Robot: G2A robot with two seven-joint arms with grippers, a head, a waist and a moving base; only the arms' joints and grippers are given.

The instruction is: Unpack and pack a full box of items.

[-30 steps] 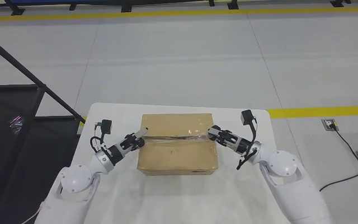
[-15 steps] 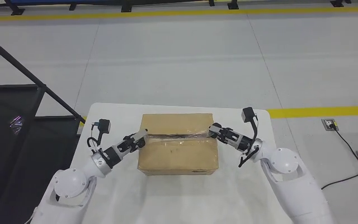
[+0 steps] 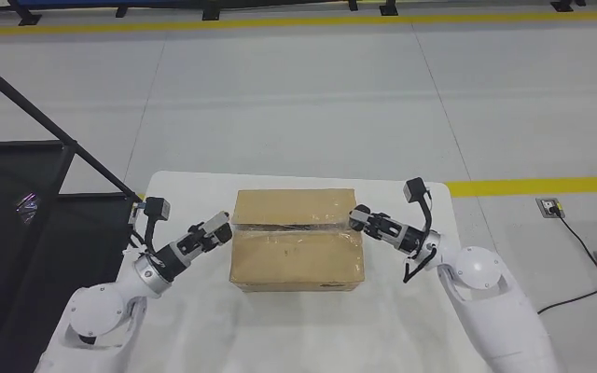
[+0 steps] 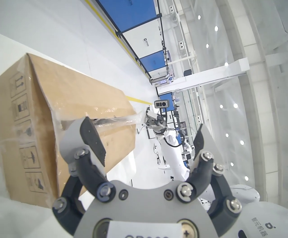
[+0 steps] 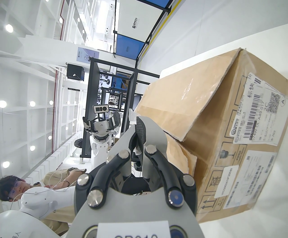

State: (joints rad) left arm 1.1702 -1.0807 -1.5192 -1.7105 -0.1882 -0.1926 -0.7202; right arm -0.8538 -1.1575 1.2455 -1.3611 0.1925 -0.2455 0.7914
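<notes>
Box (image 3: 297, 254) lies long axis side to side – left gripper (image 3: 222, 227) spread, empty; right gripper (image 3: 355, 218) pinched shut.

Floor (image 3: 280, 93) is pale grey, big slabs w/ thin joints. A yellow line (image 3: 280, 20) crosses the far side of the top view; a 2nd yellow strip (image 3: 522, 186) lies beyond the white table (image 3: 280, 326), rounded corners. Near that strip sits a floor socket (image 3: 548, 206) w/ a black cable (image 3: 578, 244) trailing off. On the other side, a black pole (image 3: 65, 140) slants over dark netting (image 3: 37, 224). Wrist views: blue panels (image 4: 126, 13) along a white wall, a white beam (image 4: 213, 74), round ceiling lights (image 4: 216, 28); also a white gridded ceiling, and a black metal frame (image 5: 108, 74)
</notes>
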